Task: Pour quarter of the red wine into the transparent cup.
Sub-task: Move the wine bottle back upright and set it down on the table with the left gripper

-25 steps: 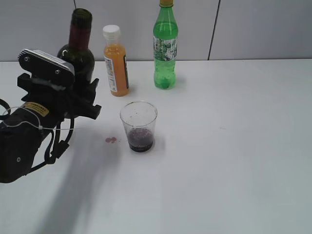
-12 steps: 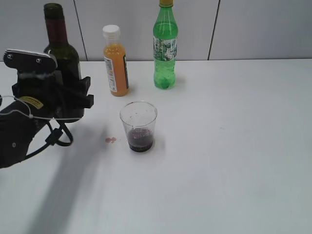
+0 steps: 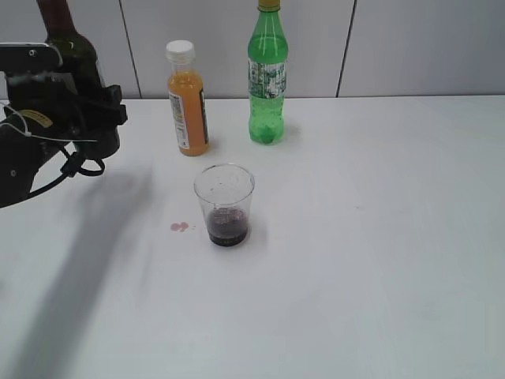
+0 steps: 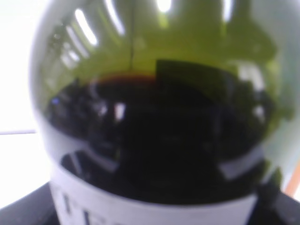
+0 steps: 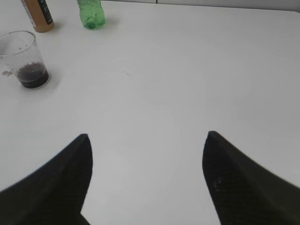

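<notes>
The red wine bottle (image 3: 69, 43) is upright at the far left of the exterior view, behind my left gripper (image 3: 79, 106), which is shut on its body. In the left wrist view the bottle (image 4: 154, 131) fills the frame, dark wine inside, white label at the bottom. The transparent cup (image 3: 225, 204) stands in the middle of the table with dark red wine at its bottom; it also shows in the right wrist view (image 5: 23, 58). My right gripper (image 5: 147, 140) is open and empty above bare table.
An orange juice bottle (image 3: 188, 99) with a white cap and a tall green soda bottle (image 3: 267, 75) stand at the back. Small red drops (image 3: 180, 227) lie left of the cup. The white table (image 3: 379, 237) runs to a grey wall.
My left gripper has carried the wine bottle left, away from the cup, and brought it upright. The cup and the other bottles have not moved.
</notes>
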You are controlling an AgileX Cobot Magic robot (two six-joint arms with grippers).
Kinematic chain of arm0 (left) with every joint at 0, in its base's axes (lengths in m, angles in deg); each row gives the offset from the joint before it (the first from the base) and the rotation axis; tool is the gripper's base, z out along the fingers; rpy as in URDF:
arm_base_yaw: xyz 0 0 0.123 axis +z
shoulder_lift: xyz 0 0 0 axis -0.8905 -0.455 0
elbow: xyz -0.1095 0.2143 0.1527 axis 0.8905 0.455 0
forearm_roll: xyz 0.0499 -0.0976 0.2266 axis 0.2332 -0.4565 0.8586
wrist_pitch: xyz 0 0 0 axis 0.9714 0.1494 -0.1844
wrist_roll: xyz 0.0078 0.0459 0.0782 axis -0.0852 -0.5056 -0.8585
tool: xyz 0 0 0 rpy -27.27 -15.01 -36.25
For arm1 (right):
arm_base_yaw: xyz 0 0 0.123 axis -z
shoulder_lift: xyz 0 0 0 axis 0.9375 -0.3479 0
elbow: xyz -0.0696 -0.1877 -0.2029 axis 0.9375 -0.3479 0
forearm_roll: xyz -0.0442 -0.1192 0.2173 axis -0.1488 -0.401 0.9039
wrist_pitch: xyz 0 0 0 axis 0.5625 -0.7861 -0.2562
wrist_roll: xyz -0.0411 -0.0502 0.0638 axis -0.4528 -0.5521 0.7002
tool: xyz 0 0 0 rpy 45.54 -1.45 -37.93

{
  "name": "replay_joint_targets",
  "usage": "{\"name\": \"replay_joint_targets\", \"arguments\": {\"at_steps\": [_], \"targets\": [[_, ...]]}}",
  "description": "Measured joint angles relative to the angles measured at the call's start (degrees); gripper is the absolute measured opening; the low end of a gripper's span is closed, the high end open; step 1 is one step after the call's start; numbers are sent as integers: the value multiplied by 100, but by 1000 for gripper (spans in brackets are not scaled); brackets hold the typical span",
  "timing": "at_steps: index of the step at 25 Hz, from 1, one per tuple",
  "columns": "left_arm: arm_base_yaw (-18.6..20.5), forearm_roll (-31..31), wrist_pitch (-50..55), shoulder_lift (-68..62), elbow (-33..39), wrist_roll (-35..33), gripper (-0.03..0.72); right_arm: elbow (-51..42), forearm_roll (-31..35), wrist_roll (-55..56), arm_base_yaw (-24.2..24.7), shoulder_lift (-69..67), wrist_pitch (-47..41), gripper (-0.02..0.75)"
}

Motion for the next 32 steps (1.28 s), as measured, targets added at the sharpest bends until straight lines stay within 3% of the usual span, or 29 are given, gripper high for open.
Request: {"name": "replay_joint_targets", "arguments": {"at_steps": [5,11,18,32], "targets": [[368,476,41,-511,-338,409,554,0,0,0,0,0,0,585],[527,657,-302,-1107,-745,462,554,0,0,6,0,0,0,585],[532,755,-1017,-1655,-1046,467,554,0,0,2,0,0,0,585],[317,1096,-1173,-1768,-1075,571,554,0,0,3,0,0,-6,585]]}}
